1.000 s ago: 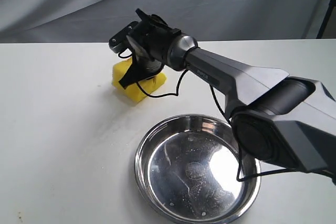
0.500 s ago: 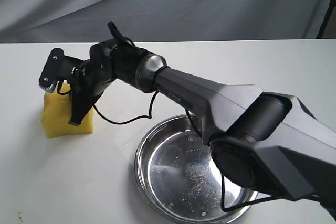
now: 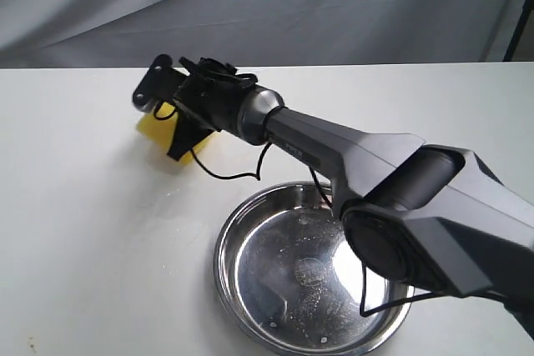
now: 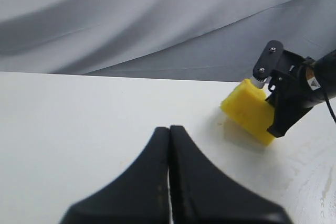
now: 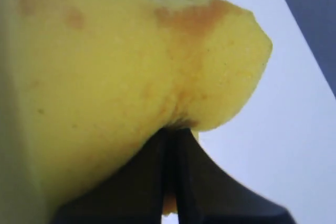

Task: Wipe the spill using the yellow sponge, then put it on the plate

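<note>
My right gripper (image 3: 169, 128) reaches across to the left half of the table and is shut on the yellow sponge (image 3: 153, 132). The sponge is tilted and low over the white tabletop; I cannot tell whether it touches. In the right wrist view the orange-stained sponge (image 5: 115, 66) fills the frame above the closed right gripper (image 5: 172, 132). The left wrist view shows the sponge (image 4: 245, 109) from the side, held by the right gripper (image 4: 274, 100). The steel plate (image 3: 221, 260) lies near the front, empty. The spill does not show. My left gripper (image 4: 169, 128) is shut, holding nothing.
The white table (image 3: 83, 248) carries a faint wet smear (image 3: 179, 198) between sponge and plate. A grey cloth backdrop (image 3: 334, 6) hangs behind the far edge. The right arm's long grey link (image 3: 375, 135) passes above the plate's far side.
The right gripper swept the sponge left and toward the front half a second ago, and has now swung back right and farther away. The plate has not moved.
</note>
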`<state>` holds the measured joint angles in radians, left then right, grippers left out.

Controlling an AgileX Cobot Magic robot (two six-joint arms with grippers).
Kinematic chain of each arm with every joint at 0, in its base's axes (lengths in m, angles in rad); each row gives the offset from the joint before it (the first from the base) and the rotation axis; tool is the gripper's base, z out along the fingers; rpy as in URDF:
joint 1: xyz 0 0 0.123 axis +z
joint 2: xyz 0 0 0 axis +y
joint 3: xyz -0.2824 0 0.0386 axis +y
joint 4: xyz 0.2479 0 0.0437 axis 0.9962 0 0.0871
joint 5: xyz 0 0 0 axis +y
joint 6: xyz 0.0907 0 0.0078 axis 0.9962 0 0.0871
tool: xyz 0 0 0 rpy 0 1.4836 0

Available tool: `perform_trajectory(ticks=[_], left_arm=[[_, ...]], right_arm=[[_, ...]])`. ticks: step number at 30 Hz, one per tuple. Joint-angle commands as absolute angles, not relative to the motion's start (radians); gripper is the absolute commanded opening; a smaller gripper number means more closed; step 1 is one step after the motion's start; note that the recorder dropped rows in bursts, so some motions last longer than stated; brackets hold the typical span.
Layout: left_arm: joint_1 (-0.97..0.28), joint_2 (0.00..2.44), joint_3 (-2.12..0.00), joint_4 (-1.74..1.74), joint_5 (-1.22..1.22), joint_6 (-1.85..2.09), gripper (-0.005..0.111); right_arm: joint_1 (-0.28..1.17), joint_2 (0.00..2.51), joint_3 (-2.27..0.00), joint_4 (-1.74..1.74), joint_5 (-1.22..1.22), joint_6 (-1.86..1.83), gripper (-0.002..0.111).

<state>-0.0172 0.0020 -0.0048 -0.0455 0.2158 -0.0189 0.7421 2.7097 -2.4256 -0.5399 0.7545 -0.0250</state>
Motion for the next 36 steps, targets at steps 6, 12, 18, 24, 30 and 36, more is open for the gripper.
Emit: perform_trajectory(ticks=[6, 12, 18, 24, 30, 36], left_arm=[[-0.022, 0.000, 0.000, -0.057, 0.210, -0.024, 0.000], [-0.022, 0.000, 0.000, -0.057, 0.210, -0.024, 0.000], [-0.022, 0.000, 0.000, -0.057, 0.210, -0.024, 0.000], [-0.022, 0.000, 0.000, -0.057, 0.210, -0.024, 0.000], [-0.022, 0.000, 0.000, -0.057, 0.210, -0.024, 0.000], [-0.022, 0.000, 0.000, -0.057, 0.210, -0.024, 0.000]], right_arm=[[0.692, 2.727, -2.422, -0.659, 0.875, 0.053, 0.000], [0.745, 2.727, -2.422, -0.420, 0.765, -0.324, 0.000], [0.839, 2.727, -2.422, 0.000, 0.828, -0.892, 0.000], [0.910, 2.727, -2.422, 0.131, 0.871, -0.976, 0.000], [0.947, 2.725, -2.422, 0.161, 0.995, -1.012, 0.000], [0.978, 2.667, -2.422, 0.011, 1.091, -0.826, 0.000]])
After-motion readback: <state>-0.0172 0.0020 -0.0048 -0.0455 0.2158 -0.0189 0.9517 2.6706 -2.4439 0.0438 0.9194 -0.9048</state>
